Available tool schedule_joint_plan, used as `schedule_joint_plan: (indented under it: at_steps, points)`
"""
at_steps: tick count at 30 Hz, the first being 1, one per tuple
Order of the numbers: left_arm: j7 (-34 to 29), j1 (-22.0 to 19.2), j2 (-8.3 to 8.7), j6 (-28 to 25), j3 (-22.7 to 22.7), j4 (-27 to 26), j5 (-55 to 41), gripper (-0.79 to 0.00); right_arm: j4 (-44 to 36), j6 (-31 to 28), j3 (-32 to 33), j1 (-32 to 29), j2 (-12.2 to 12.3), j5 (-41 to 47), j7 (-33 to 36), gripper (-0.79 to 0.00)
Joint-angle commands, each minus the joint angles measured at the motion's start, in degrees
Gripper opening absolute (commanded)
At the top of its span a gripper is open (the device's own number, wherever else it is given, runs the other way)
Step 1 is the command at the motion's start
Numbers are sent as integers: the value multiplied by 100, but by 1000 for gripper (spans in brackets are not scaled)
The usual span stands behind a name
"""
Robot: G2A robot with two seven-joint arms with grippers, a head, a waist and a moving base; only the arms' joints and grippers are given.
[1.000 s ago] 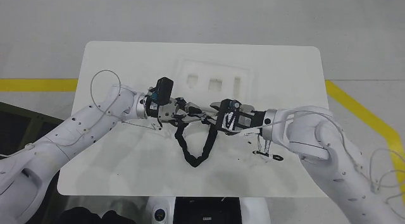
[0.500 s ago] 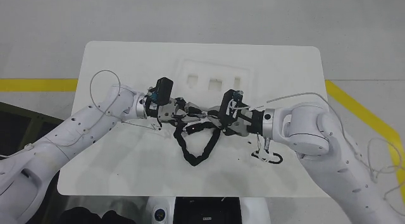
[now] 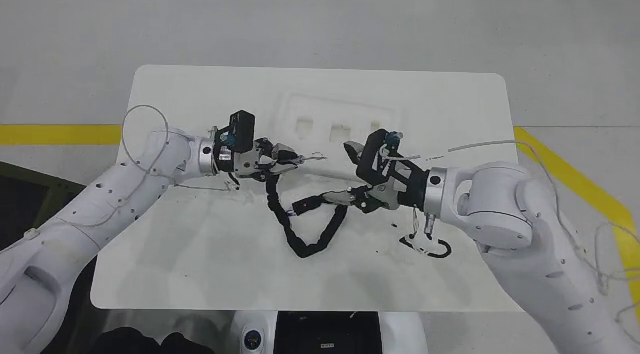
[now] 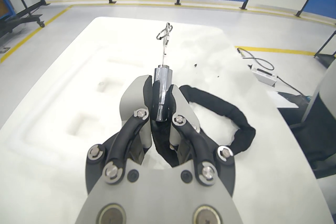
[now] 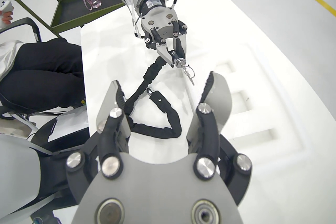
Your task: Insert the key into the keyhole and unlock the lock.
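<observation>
Flanking the chain lock [image 3: 300, 240]: a foam tray [image 3: 312, 112] and black loop [image 3: 426, 247].

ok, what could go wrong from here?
1. The left tool pinches the smooth lock cylinder with the chain trailing from it, so the cylinder might slip or twist.
2. The key sticks out unheld, and a jolt could shake it loose.
3. The open right tool is near the chain's free end and could snag it.

The right gripper [image 5: 164, 82] has spread its fingers [image 5: 214, 93] and drawn back from the lock [image 5: 180, 61].
</observation>
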Motion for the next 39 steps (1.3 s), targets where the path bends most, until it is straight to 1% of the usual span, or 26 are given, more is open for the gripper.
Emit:
schedule_joint_plan:
  at_steps: [1, 4, 7, 8, 9, 10, 11, 14, 16, 18, 20, 25, 28, 30, 31, 34, 39]
  points:
    - [-608, 6, 27, 172, -120, -59, -127, -785, -43, 15, 79, -80, 15, 6, -31, 0]
    - [-1483, 75, 85, 484, -314, -302, -357, -785, -99, 55, 183, -199, 37, 33, -64, 0]
    - [-2375, 135, 143, 638, -474, -654, -540, -785, -142, 94, 261, -279, 53, 38, -90, 0]
    - [-2673, 156, 158, 694, -521, -766, -607, -699, -149, 106, 281, -298, 57, 44, -107, 0]
    - [-2944, 178, 171, 750, -567, -880, -674, -474, -149, 120, 299, -314, 60, 53, -126, 0]
    - [-3180, 204, 181, 782, -607, -992, -751, -139, -152, 127, 314, -324, 61, 63, -153, 0]
    - [-3346, 232, 189, 795, -649, -1088, -843, 0, -148, 131, 326, -328, 63, 67, -174, 0]
    - [-3673, 302, 212, 755, -763, -1249, -1013, 0, -121, 132, 341, -329, 64, 96, -252, 0]
    - [-3722, 359, 224, 732, -843, -1312, -1093, 0, -70, 120, 352, -314, 62, 105, -341, 0]
    - [-3697, 415, 237, 726, -932, -1349, -1125, 0, 31, 88, 378, -292, 60, 105, -468, 0]
    - [-3516, 464, 253, 663, -1040, -1358, -1143, 0, 153, 54, 424, -253, 58, 93, -616, 0]
    - [-2744, 413, 272, 511, -1361, -1241, -836, 0, 593, -27, 617, -18, 60, -264, -977, 0]
    - [-1966, 336, 257, 482, -1551, -1091, -556, 0, 894, -54, 766, 140, 64, -549, -1270, 0]
    - [-1337, 299, 238, 553, -1641, -954, -256, 0, 1061, -251, 850, 227, 68, -752, -1576, 0]
    - [-963, 293, 230, 618, -1683, -864, -91, 0, 1150, -369, 913, 279, 79, -1015, -1691, 0]
    - [-359, 220, 199, 731, -1728, -549, 404, 0, 1500, -642, 1059, 379, 96, -1328, -2086, 0]
    - [303, 6, 97, 899, -1757, -1, 811, 0, 1817, -940, 1226, 630, 127, -1769, -2360, 0]
